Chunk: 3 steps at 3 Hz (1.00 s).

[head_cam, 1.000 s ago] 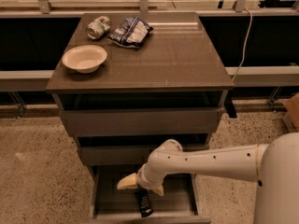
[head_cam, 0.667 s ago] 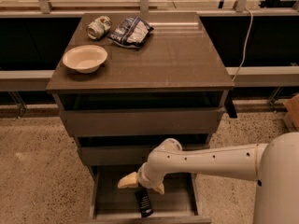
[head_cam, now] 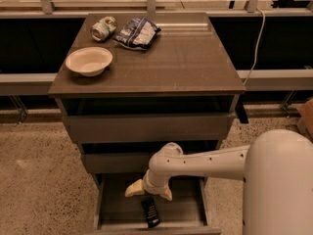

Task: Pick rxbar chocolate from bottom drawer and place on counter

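Down at the near edge, the bottom drawer (head_cam: 115, 210) is pulled out, and there's the rxbar chocolate (head_cam: 150, 212), lying flat on the drawer floor about midway across, close to the front rim and angled a little. Just above its far end hovers the gripper (head_cam: 148, 195), jaws spread open, one pale fingertip out to the left and one to the right, holding nothing. Whether they touch the wrapper, I cannot tell. The white arm (head_cam: 210, 160) reaches in from the right, across the front of the middle drawer (head_cam: 112, 163). Above that, the top drawer (head_cam: 146, 127) stands slightly out. Up on the desk (head_cam: 190, 62), a cream bowl (head_cam: 89, 61) sits near the left edge. Farther back lie a crumpled can (head_cam: 103, 28) and, just right of it, a blue-white snack bag (head_cam: 138, 32).
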Tool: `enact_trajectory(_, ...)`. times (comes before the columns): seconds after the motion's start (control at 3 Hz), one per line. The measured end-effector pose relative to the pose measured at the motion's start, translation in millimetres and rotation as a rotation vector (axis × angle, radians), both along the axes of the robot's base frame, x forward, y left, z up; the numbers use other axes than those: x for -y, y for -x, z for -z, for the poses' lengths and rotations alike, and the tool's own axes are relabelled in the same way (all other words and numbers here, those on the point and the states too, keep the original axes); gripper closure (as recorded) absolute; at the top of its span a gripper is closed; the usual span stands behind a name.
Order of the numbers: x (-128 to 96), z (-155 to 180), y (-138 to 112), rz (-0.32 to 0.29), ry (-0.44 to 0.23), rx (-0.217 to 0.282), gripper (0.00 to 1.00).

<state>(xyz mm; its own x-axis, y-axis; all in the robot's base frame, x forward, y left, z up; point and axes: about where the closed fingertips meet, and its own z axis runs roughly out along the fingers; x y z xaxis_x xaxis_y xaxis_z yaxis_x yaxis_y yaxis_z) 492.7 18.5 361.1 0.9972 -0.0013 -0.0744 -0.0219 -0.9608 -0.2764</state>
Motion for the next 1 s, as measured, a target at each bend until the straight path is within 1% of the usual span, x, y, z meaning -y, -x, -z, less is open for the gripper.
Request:
enact_trajectory(0.33, 10.6, 45.8, -12.3, -0.030, 0.071, -0.025, 0.00)
enact_trajectory(0.67, 13.2, 92.4, -19.7, -0.070, 0.107, -0.038, 0.00)
enact_trajectory(1.0, 12.6, 135.4, -22.5, -0.093, 0.124, -0.011, 0.00)
